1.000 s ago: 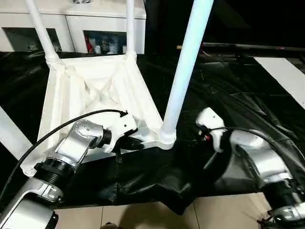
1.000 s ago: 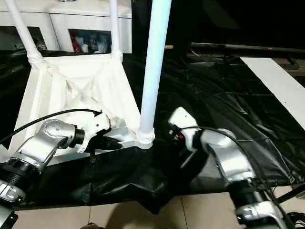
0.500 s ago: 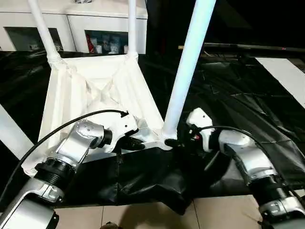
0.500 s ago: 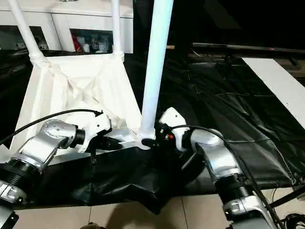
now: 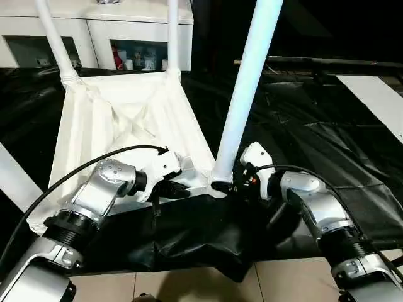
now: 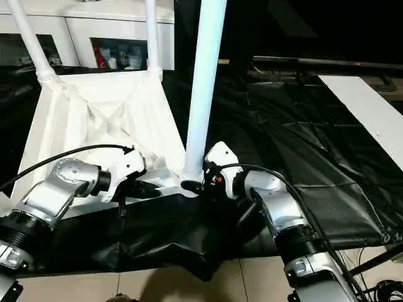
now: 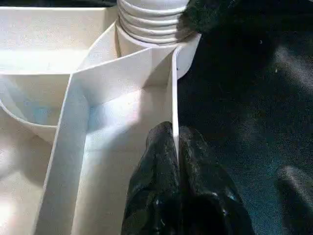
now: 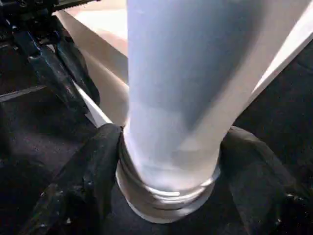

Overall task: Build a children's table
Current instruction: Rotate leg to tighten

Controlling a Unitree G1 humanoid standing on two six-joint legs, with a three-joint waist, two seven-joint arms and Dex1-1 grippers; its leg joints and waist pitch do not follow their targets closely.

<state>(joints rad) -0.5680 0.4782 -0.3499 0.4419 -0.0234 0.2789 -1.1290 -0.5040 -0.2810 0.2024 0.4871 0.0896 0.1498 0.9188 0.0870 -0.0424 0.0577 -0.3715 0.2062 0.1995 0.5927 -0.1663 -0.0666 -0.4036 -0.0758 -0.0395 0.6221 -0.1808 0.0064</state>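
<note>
Tabletop [image 5: 129,119] lies underside-up on the black surface [image 5: 315,132]; left gripper [image 7: 175,147] jaws pinch its rim to steady it, right gripper [image 8: 168,161] jaws straddle the near leg [image 5: 245,94] at its socket

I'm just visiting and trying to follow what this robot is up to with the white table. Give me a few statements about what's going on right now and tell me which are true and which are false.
1. The tabletop lies upside down, ribbed underside up. True.
2. The left gripper is pinching the tabletop's thin edge wall. True; its fingers are shut on the rim.
3. The right gripper is far from any leg. False; its fingers stand on either side of the near leg, low by the corner socket.
4. The near leg lies flat on the black sheet. False; it stands upright in its corner socket.
5. Two more legs stand at the tabletop's far corners. True.
</note>
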